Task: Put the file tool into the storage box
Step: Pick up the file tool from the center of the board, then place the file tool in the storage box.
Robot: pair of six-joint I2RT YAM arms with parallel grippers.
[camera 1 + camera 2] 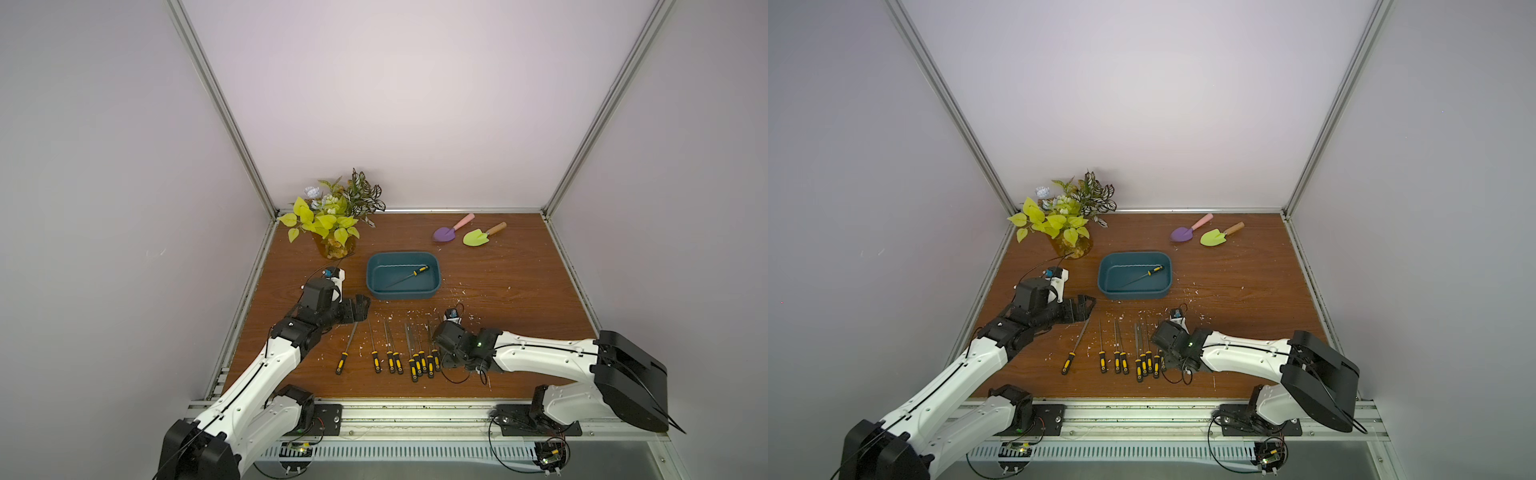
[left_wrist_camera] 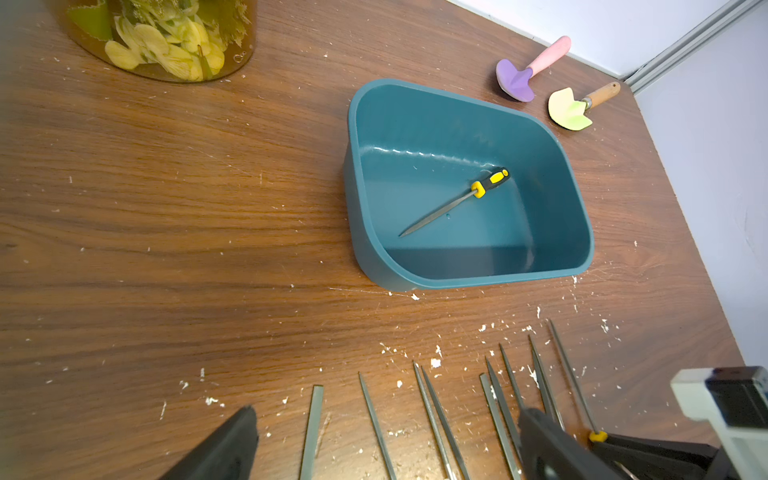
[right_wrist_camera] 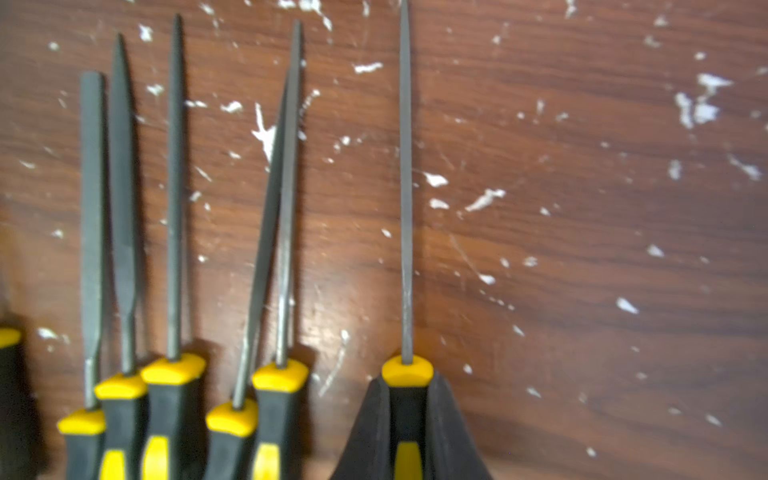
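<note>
The storage box (image 1: 401, 294) (image 1: 1133, 294) (image 2: 390, 274) is a dark teal tub at mid-table, and one yellow-and-black file (image 1: 415, 274) (image 2: 457, 201) lies slantwise in it. Several more files (image 1: 390, 357) (image 1: 1121, 359) lie in a row near the front edge, tips pointing away. My right gripper (image 3: 407, 386) is shut on the black handle of the rightmost file tool (image 3: 405, 208), which lies flat on the wood. In both top views the right wrist covers these fingers. My left gripper (image 1: 359, 307) (image 2: 386, 453) is open and empty, above the file tips at the left of the row.
A leafy plant in an amber jar (image 1: 332, 232) stands at the back left, behind my left arm. A purple trowel (image 1: 446, 232) and a green trowel (image 1: 478, 237) lie at the back right. White shavings (image 3: 702, 108) litter the wooden table, and walls close three sides.
</note>
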